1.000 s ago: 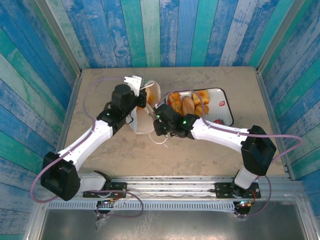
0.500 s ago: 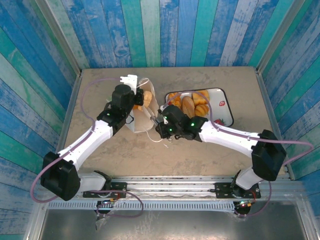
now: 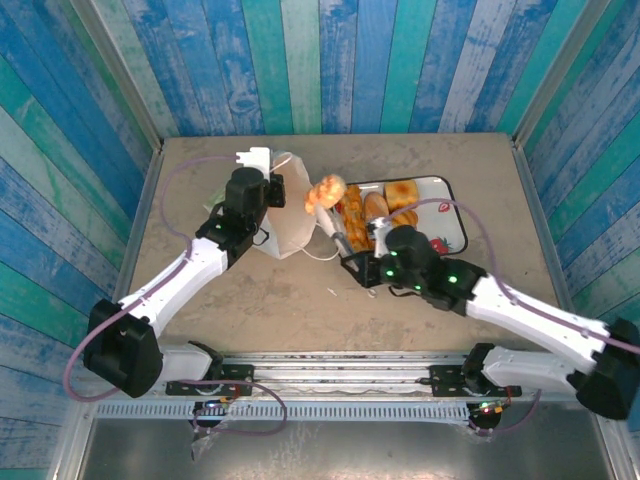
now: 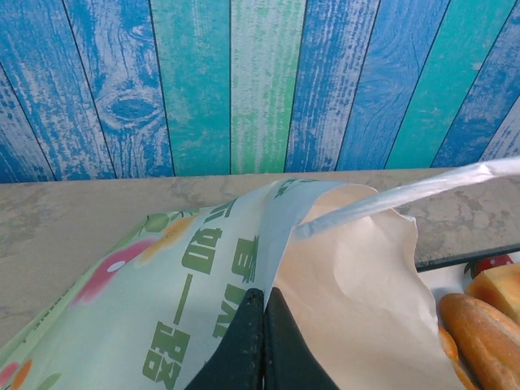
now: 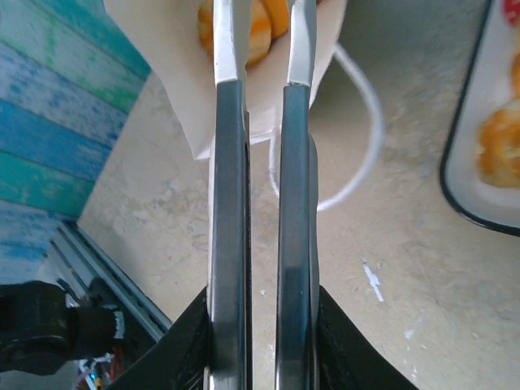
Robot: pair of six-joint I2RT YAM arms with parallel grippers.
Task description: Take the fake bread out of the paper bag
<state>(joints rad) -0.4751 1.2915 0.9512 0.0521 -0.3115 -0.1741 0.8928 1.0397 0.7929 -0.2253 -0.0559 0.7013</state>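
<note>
The paper bag point(image 3: 285, 232) stands slumped at mid-table, its mouth facing right. My left gripper point(image 3: 268, 190) is shut on its upper rim; in the left wrist view the black jaws point(image 4: 264, 302) pinch the paper between the printed outside and the cream inside of the paper bag point(image 4: 357, 284). My right gripper point(image 3: 326, 203) holds a golden-orange pastry point(image 3: 325, 189) between its long metal fingers, just above and to the right of the bag's mouth. From the right wrist camera pastries show behind the fingers point(image 5: 230, 162) inside the white bag point(image 5: 175, 49).
A white tray point(image 3: 445, 195) with a dark rim lies right of the bag and carries several more pastries point(image 3: 382, 207). A loose loop handle point(image 5: 370, 142) rests on the table. Blue plank walls close in three sides.
My right arm has drawn back to the right and its gripper has come out of the bag's mouth, lifting a pastry with it. The bag stands much as before; the left gripper kept its hold.
</note>
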